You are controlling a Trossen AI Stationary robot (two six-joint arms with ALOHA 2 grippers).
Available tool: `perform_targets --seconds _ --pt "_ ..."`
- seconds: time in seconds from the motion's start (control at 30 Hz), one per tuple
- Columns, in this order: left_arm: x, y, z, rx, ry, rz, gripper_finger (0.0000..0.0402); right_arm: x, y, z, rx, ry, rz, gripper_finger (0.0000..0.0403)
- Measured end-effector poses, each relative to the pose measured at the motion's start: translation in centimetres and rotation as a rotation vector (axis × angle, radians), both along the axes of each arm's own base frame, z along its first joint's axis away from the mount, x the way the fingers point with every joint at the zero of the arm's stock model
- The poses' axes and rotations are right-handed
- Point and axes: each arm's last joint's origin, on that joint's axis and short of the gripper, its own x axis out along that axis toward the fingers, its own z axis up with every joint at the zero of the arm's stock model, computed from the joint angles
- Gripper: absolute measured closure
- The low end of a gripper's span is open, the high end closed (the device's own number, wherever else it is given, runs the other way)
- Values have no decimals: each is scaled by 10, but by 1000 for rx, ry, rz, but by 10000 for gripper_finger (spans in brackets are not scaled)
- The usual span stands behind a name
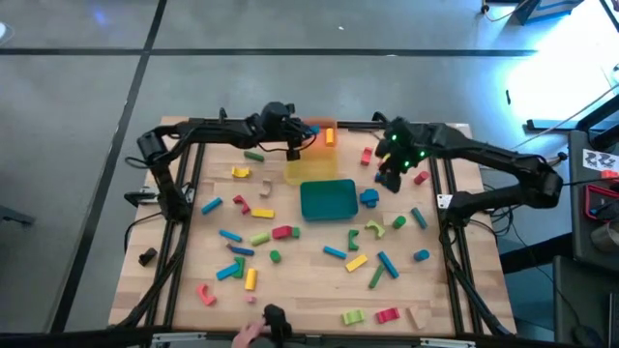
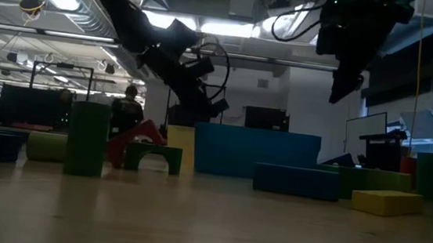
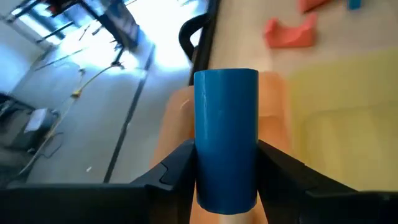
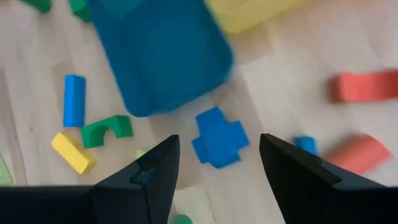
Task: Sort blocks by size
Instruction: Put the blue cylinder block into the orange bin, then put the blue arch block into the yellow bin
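I am holding a blue cylinder (image 3: 226, 140) between the left gripper's (image 3: 225, 177) fingers over the orange tray (image 1: 322, 134); the right gripper (image 4: 217, 168), jaws apart and empty, is hovering above a blue cross block (image 4: 219, 138). Most blocks (image 1: 290, 253) are lying unsorted across the table (image 1: 309, 290).

I see three trays (image 1: 327, 199) clustered at the table's (image 1: 309, 290) far middle, two behind the third. Blocks (image 1: 280, 232) lie scattered to the left, right and front of them. My left gripper (image 1: 294, 147) hangs over the rear trays, my right gripper (image 1: 391, 172) just right of them.
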Motion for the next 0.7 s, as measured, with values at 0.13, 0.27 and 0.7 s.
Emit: perform_targets --seconds 0.13,0.27,0.7 --pt "2 4 -8 -25 -17 103 249 6 14 -10 -10 -2 68 181" --pt "3 5 -9 -49 -45 130 218 9 25 -17 -88 46 89 181" --pt "4 2 -8 -120 -90 169 190 13 40 -38 -275 62 222 181"
